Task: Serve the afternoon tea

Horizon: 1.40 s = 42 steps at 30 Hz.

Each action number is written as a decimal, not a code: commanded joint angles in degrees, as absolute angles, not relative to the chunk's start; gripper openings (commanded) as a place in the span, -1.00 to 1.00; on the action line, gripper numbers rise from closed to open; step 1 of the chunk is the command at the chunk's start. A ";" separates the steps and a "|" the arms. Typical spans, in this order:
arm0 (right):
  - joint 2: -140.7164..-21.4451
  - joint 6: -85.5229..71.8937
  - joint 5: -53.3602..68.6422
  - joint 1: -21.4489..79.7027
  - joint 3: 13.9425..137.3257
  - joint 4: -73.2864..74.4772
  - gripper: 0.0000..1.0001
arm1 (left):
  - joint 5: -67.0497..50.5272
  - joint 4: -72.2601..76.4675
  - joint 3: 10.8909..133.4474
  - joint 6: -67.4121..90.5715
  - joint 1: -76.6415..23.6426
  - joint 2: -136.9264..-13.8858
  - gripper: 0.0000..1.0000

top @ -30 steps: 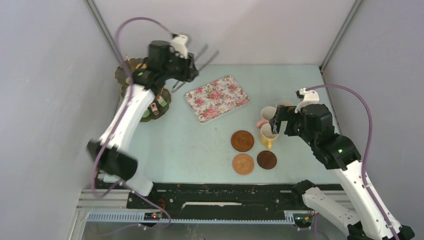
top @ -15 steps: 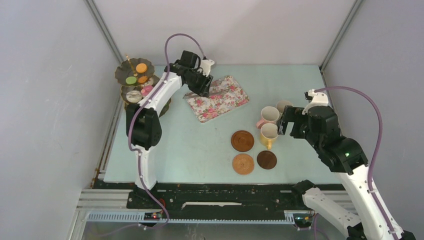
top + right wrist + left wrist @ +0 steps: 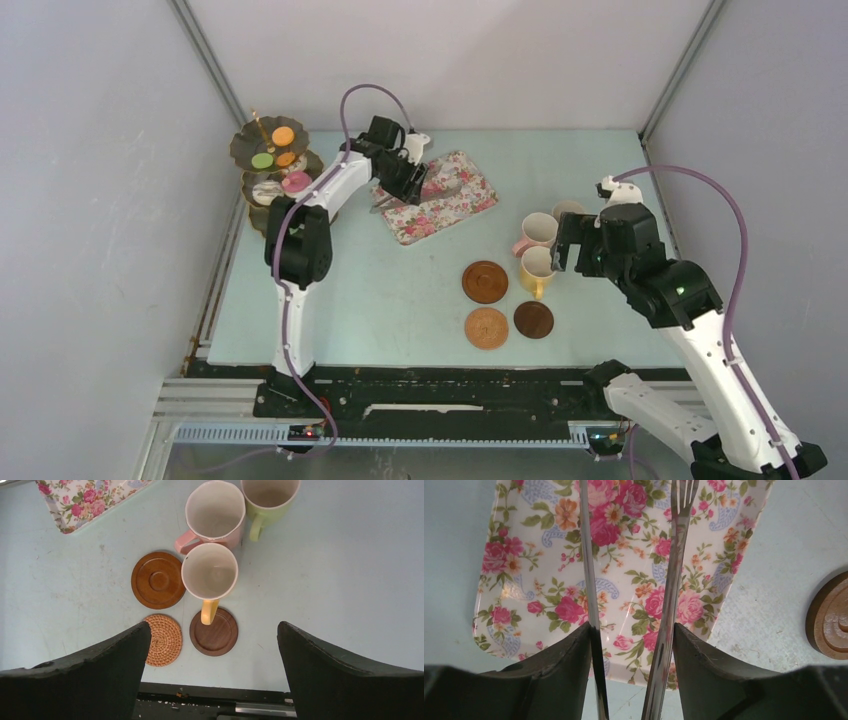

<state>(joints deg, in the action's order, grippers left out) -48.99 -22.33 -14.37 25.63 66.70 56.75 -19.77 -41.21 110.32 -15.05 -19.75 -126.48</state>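
Observation:
The dark three-tier stand [image 3: 243,150] stands at the far left with orange [image 3: 283,135], green [image 3: 262,160] and pink [image 3: 295,181] toy cakes on it. My left gripper [image 3: 405,182] is partly open around the metal tongs [image 3: 674,575], whose two arms reach out over the flowered tray [image 3: 544,580]. The yellow mug [image 3: 210,576], pink mug [image 3: 215,515] and green mug [image 3: 270,495] stand together on the table. Three brown coasters [image 3: 158,580] [image 3: 164,640] [image 3: 214,631] lie bare beside them. My right gripper [image 3: 212,672] is open and empty above the mugs and coasters.
The flowered tray [image 3: 470,190] lies at the back centre with nothing on it. Grey walls close in the left, back and right. The black base rail [image 3: 440,395] runs along the near edge. The yellow mug's handle overhangs the dark coaster.
My left arm swung from high beside the stand down to the tray, carrying the tongs. My right gripper drew back slightly from the yellow mug.

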 commanded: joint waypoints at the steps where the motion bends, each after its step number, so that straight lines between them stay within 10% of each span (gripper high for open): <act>1: -48.28 -22.12 -14.59 25.32 68.70 56.96 0.99 | -20.72 -38.89 109.49 -15.08 -18.78 -125.94 0.23; 17: -43.43 -19.73 -8.37 25.33 68.64 58.52 0.99 | -16.03 -44.32 112.96 -9.28 -19.57 -118.14 0.97; 29: -35.53 -21.07 -7.26 25.33 64.59 59.37 0.99 | 2.01 -37.40 87.51 31.61 -40.16 -99.15 0.69; 42: -29.14 -21.23 -9.49 25.32 66.09 65.65 0.99 | 6.47 -42.41 96.35 32.94 -52.48 -116.72 0.69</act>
